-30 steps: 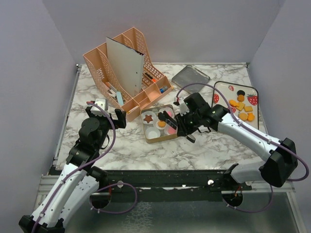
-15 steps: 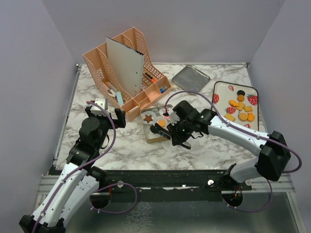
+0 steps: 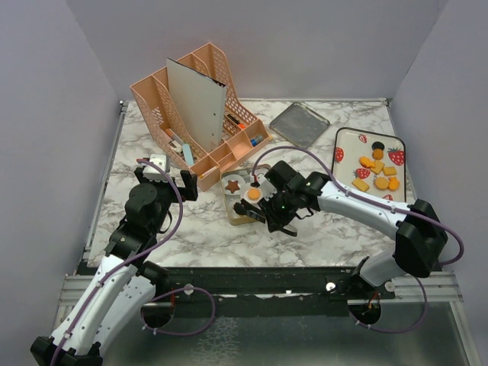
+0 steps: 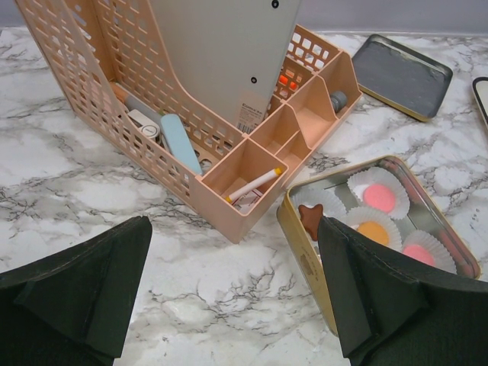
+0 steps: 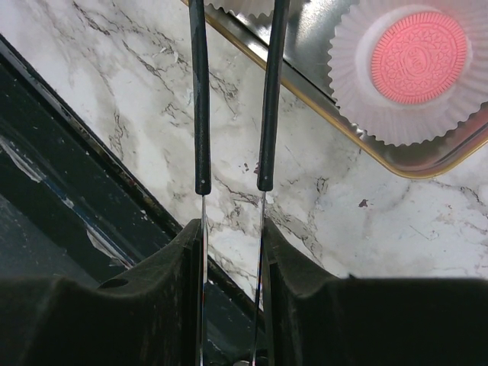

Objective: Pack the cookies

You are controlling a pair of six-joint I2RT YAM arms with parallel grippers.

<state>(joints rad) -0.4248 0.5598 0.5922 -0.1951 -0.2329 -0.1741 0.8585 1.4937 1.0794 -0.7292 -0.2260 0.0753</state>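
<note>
tbh the left arm [image 3: 107,297] and right arm [image 3: 358,202] are the same build: glossy white shells with chunky black joints; a thin purple cable [image 3: 181,210] loops along each one; left gripper [image 4: 235,259] has fat matte-black wedge fingers [image 4: 84,290]; small silver-white box [image 3: 158,163] on the left wrist

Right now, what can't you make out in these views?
- Tongs tips: right wrist view, cut off by the top edge, so whether they hold a cookie is unclear. In the top view they are too small to tell.
- Tin, right side: top view, hidden by the right arm.
- Cookies on the tray: top view, too small for exact shapes.
</note>
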